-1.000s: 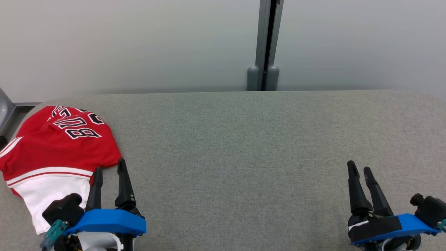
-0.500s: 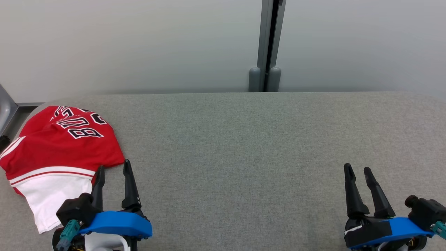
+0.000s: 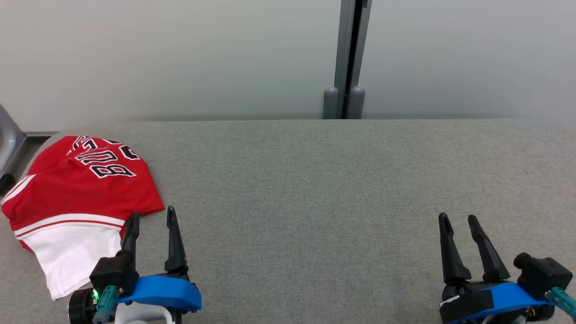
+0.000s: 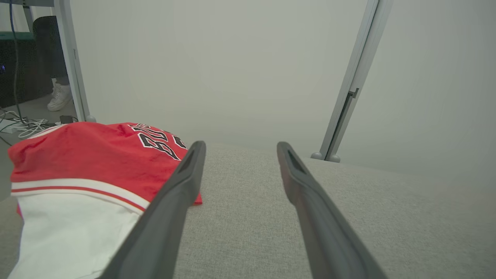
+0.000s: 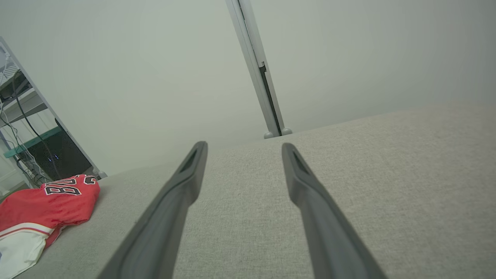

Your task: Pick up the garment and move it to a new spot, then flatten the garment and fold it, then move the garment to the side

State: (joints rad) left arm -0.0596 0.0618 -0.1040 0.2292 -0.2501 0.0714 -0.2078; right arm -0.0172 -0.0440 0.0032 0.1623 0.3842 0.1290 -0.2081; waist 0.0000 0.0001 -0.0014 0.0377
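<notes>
Far left of the table [image 3: 315,180]: the garment [image 3: 81,189], a red jersey with black-and-white lettering and a white lower part, lies in a compact, doubled-over bundle near the table's left end. It is rumpled, with rounded edges, not a crisp rectangle.

Left gripper [image 3: 152,213]: just beside the garment's right hem, jaws spread wide, nothing between them. From the left wrist view one finger overlaps the red edge; whether it touches the cloth I cannot tell.

Middle: bare grey table surface, grey partition post [image 3: 344,90] behind it.

Right gripper [image 3: 457,217]: well apart from the garment, near the table's right side, jaws spread, empty.

Judgement: with the garment bundled at the side and both grippers empty, either the fold-and-set-aside is finished, loosely, or nothing has begun. The loose, rumpled cloth suggests the latter. If so, the whole task is still to do.
</notes>
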